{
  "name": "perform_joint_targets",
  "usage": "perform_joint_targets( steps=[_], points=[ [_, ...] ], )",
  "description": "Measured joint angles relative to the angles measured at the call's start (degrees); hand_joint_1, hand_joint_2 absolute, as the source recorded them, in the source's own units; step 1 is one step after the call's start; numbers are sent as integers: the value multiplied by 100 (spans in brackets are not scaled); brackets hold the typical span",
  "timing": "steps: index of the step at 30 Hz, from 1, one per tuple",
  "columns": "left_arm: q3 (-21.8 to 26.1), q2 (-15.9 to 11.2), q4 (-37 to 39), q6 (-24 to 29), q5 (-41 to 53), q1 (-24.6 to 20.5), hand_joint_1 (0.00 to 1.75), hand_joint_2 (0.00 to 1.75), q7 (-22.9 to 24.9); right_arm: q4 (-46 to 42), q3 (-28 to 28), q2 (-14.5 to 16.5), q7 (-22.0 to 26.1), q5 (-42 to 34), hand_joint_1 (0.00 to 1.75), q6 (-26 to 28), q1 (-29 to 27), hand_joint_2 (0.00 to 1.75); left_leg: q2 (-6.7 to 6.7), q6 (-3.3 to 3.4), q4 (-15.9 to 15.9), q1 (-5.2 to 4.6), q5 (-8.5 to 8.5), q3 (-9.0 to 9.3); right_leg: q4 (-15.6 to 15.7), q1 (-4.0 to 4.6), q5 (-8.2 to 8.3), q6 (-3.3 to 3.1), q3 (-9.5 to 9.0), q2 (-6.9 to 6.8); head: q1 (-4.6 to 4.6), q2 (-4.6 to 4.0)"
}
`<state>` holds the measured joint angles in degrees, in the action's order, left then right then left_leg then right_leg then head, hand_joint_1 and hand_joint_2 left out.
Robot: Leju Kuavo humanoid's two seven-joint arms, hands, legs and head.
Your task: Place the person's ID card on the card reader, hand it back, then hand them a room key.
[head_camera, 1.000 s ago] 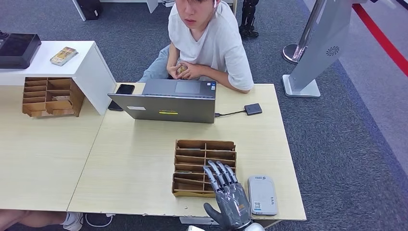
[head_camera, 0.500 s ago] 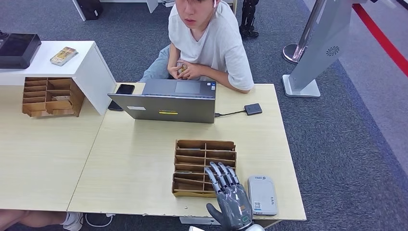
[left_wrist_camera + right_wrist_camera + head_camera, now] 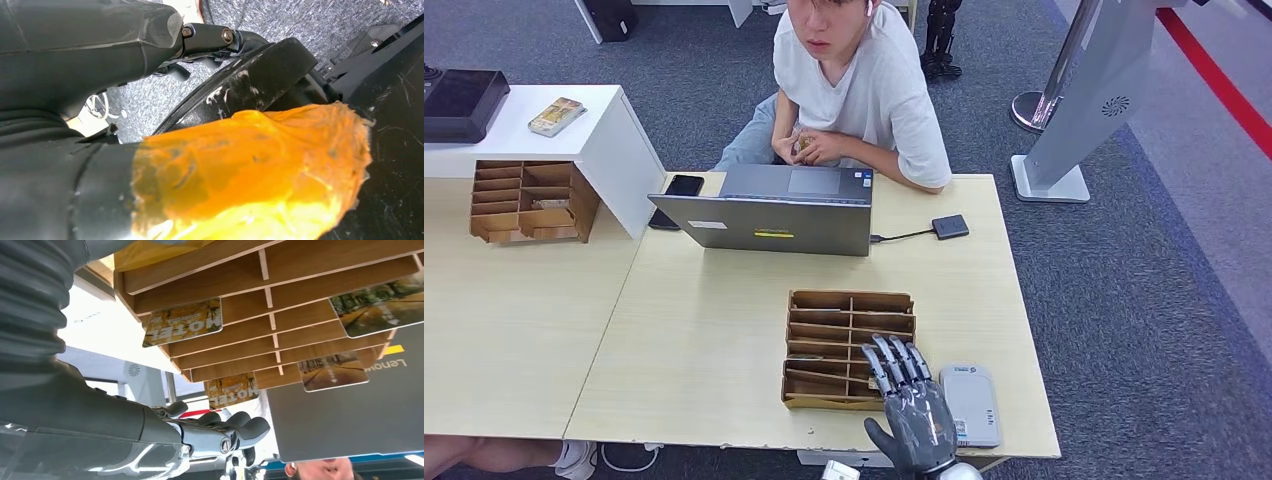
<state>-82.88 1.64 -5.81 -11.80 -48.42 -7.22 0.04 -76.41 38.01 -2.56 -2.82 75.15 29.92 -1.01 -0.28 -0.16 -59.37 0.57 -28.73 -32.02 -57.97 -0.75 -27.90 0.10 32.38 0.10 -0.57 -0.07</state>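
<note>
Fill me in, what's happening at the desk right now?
The robot's right hand hovers open over the near edge of the desk, its fingers above the wooden card rack and beside the grey card reader. It holds nothing. The rack's slots hold several hotel key cards. Across the desk, behind the laptop, the seated person holds something small in both hands; whether it is the ID card is unclear. Nothing lies on the reader.

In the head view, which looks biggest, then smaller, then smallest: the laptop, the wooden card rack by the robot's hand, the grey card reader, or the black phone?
1. laptop
2. wooden card rack
3. grey card reader
4. black phone
</note>
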Motion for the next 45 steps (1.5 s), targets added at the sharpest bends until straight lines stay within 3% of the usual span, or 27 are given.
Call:
perform_joint_targets(
  steps=[32,39,44,45],
  points=[
    [-162,0,0,2,-157,-3,0,0,2,80,-493,0,11,-15,7,4,26,175,0,0,0,0,0,1,0,0,0,0,0,0,0,0],
    [-221,0,0,2,-194,-3,0,0,2,-10,-558,0,61,-80,68,4,-3,175,0,0,0,0,0,1,0,0,0,0,0,0,1,0],
    [-242,0,0,2,-213,-3,0,0,2,-56,-564,0,90,-134,142,4,-13,175,0,0,0,0,0,1,0,0,0,0,0,0,0,0],
    [-243,0,0,2,-218,-3,0,0,2,-66,-564,0,94,-139,150,4,-14,175,0,0,0,0,0,1,0,0,0,0,0,0,0,0]
  ],
)
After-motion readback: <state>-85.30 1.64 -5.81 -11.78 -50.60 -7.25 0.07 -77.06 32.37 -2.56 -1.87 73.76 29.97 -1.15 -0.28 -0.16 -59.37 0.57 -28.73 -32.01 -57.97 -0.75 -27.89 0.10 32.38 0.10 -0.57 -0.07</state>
